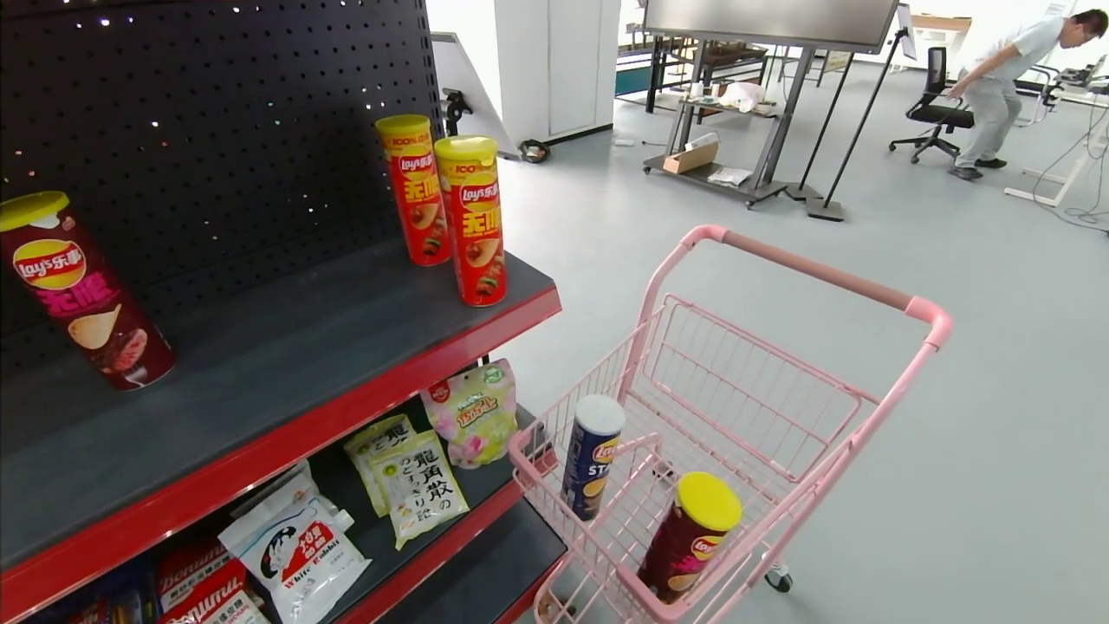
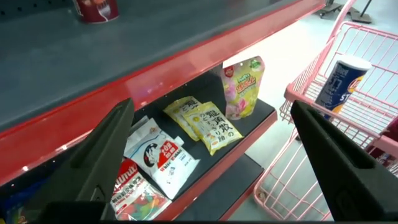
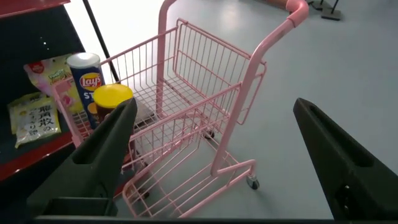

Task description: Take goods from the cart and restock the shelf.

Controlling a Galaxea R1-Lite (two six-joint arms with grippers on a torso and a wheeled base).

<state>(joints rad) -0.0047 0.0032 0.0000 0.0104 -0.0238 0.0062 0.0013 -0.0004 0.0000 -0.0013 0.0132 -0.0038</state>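
Right pincer (image 3: 214,106): released, jaws wide apart, holding nothing, facing the pink cart (image 3: 261,56).
Left pincer (image 2: 208,118): released, jaws wide apart, holding nothing, facing the shelf's (image 2: 186,59) red front edge and the cart's near corner.

Goods in the cart, head view, at 5 o'clock:
- Blue can (image 1: 592,455), white lid, standing in the corner nearest the shelf.
- Maroon can (image 1: 690,537), yellow lid, at 4 o'clock from the blue one, against the near wall.
Both stand on end or nearly so, long axes roughly vertical, lids up, sides open to a grip.

Governing relation: both cans lie beyond and below the right pincer, the maroon can close past one finger. The right arm is judged the nearer. The left pincer is nearer the blue can than the maroon.

Shelf stock: two red cans (image 1: 472,221) at 11 o'clock, one maroon can (image 1: 82,290) at 9 o'clock, bare board between them. Snack bags (image 1: 416,485) lie on the tier beneath.

Obscured: in the right wrist view a finger covers the maroon can's body. Wire bars cross both cans' bases. Whether either leans on the wall is unclear.
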